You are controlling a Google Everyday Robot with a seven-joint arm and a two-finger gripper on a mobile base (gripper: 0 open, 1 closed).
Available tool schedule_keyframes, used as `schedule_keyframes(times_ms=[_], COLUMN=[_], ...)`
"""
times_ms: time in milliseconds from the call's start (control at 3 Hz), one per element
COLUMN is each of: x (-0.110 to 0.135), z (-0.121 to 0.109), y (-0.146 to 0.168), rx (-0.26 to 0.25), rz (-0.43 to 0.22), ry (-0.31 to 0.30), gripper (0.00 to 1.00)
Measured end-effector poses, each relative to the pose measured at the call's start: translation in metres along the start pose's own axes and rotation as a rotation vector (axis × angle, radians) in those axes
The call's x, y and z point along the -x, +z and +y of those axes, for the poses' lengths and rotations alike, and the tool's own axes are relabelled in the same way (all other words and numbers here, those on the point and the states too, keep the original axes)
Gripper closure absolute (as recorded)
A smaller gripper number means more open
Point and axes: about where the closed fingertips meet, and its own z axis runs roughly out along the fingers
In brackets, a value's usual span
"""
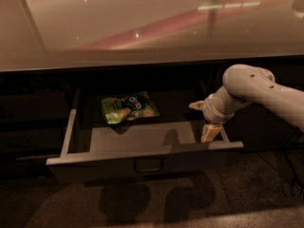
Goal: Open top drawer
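Your glossy pale bench (142, 27) carries reddish light streaks; dark cabinet fronts (33, 120) below, speckled floor (266, 189); the gripper (203, 120) hangs right, under its edge.

We count one hand (205, 120), at the right end of one top drawer (142, 137), which stands pulled out. One white arm (266, 91) carries that hand. Left of the hand, as we see it, one green snack bag (129, 108) lies in the tray. Below and left of the hand we count one loop handle (148, 165) on the drawer front. Above the hand is one counter (142, 27).
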Motion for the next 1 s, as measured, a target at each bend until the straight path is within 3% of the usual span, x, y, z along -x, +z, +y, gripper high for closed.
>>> schedule_keyframes(times_ms=[667,1000], x=[0.01,-0.018], z=[0.058,0.122], y=[0.012,0.016], rx=[0.065,0.137], rz=[0.075,0.15], ry=[-0.064,-0.014], gripper=[0.0,0.0])
